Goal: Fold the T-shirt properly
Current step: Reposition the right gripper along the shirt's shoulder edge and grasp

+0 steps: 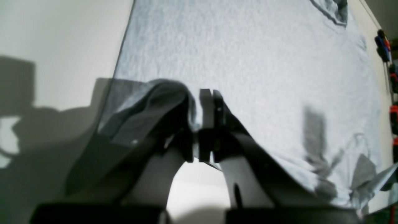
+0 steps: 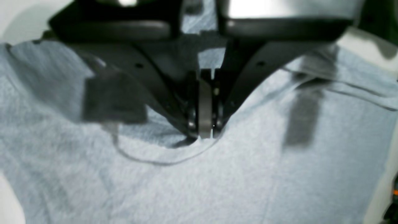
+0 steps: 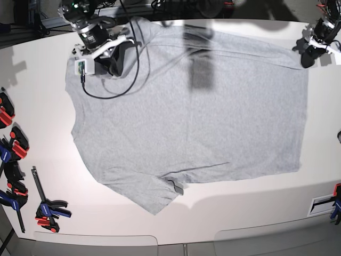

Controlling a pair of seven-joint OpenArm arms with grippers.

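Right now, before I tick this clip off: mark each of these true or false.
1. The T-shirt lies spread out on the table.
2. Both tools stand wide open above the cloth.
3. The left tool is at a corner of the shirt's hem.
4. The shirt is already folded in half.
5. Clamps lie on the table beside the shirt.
1. True. The T-shirt is spread across the table.
2. False. The left tool and the right tool are both shut, pinching cloth.
3. True, as the base view shows it.
4. False. It lies in one unfolded layer.
5. True. The clamps lie along the table's edge.
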